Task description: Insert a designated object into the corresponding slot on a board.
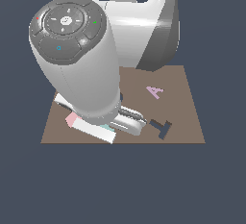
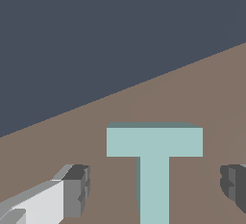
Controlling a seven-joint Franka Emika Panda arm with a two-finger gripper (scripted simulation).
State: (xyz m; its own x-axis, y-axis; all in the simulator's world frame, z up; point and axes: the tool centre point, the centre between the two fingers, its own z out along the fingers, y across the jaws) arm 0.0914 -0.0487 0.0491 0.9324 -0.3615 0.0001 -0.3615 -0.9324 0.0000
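Observation:
The light teal T-shaped piece (image 2: 153, 170) lies flat on the brown board (image 2: 202, 88). In the wrist view my gripper (image 2: 156, 187) is open. Its grey fingertips (image 2: 77, 189) stand on either side of the T's stem, with gaps on both sides. In the exterior view the arm's bulk hides most of the gripper (image 1: 108, 129) near the board's (image 1: 187, 117) front edge. Only a sliver of the teal piece (image 1: 104, 130) shows there. The dark T-shaped slot (image 1: 161, 128) lies to the exterior view's right of the hand, uncovered.
A pale purple letter A (image 1: 154, 92) lies on the board behind the slot. A pink piece (image 1: 72, 119) peeks out at the arm's left side. The board's front edge runs close by the hand.

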